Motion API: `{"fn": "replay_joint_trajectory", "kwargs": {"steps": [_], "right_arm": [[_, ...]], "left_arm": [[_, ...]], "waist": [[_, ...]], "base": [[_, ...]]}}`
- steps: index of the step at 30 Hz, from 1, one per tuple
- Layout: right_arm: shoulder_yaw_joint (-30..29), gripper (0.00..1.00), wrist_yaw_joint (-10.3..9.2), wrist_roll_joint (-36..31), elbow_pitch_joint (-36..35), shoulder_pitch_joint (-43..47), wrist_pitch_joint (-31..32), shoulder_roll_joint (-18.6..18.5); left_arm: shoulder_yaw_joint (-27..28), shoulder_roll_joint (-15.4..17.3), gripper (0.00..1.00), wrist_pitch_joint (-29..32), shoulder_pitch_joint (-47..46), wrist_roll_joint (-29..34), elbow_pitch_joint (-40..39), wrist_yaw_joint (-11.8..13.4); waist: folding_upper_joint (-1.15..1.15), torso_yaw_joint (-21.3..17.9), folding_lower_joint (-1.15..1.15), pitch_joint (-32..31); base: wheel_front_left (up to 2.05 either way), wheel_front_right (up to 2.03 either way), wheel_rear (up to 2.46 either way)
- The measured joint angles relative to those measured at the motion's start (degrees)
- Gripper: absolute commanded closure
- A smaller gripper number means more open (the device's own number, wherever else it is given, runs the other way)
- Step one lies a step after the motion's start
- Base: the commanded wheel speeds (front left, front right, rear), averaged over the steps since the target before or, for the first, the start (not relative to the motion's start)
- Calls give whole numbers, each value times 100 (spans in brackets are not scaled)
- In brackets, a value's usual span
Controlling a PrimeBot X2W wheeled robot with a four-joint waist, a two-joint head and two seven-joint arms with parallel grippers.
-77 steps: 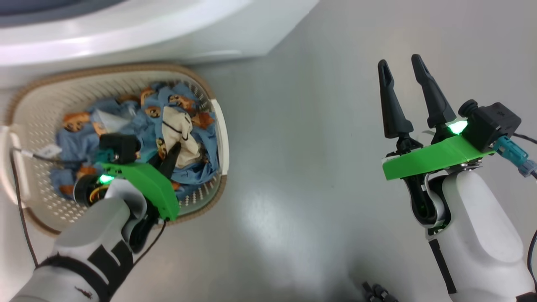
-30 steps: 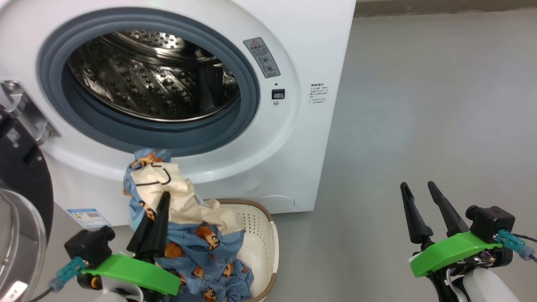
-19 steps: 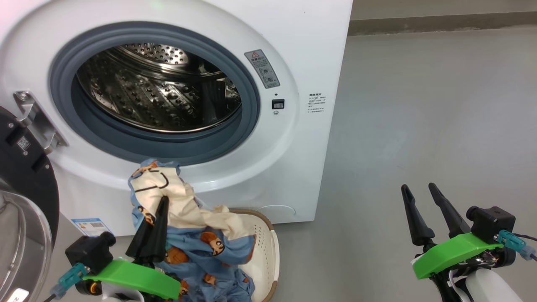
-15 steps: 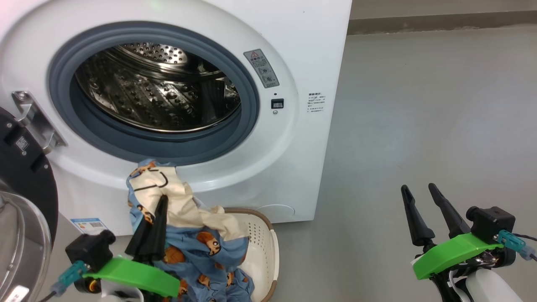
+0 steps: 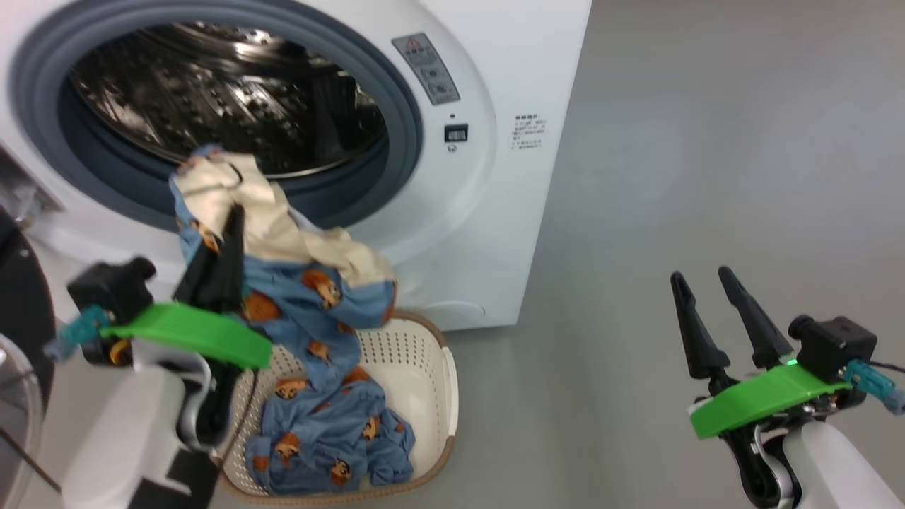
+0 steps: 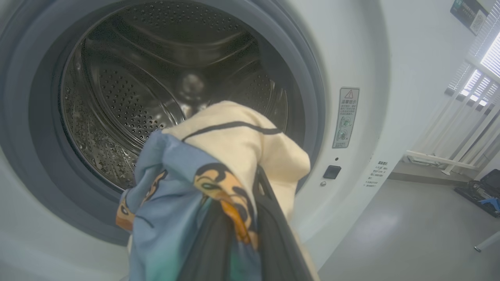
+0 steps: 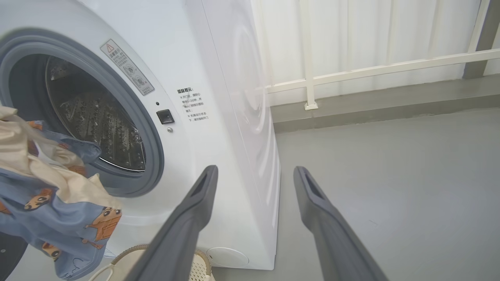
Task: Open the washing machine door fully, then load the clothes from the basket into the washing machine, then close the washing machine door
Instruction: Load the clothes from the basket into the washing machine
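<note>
My left gripper is shut on the clothes, blue fabric with orange bear faces and a cream patch. It holds the bundle's top at the lower lip of the washing machine opening, in front of the grey seal. The left wrist view has the cream patch just before the steel drum. The clothes' lower end trails into the basket on the floor below. The black washing machine door stands swung open at the far left. My right gripper hangs open and holds nothing, off to the right over the floor.
Grey floor stretches to the right of the machine. A white railing and curtain stand behind the machine's right side. The basket rim sits close against the machine's front base.
My left gripper has lifted the clothes from below the seal up to the drum mouth, and more fabric has come out of the basket. The head camera has tilted. The right gripper stays open.
</note>
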Motion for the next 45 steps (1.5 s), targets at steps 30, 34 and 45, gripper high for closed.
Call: {"fn": "replay_joint_trajectory", "kwargs": {"steps": [30,34,45], "right_arm": [[-76,0,0,-405,-678,-800,-1,609],[-63,0,0,-405,-693,-802,-1,641],[-47,0,0,-404,-654,-890,-1,730]], "left_arm": [[125,790,100,-24,-3990,323,2279,-51],[197,858,100,-24,-4235,464,2296,-51],[1516,672,100,-32,-4395,1437,1113,-40]], "waist": [[0,-761,0,2758],[0,-941,0,2959],[0,-1223,0,3118]], "base": [[0,0,0],[0,0,0],[0,0,0]]}}
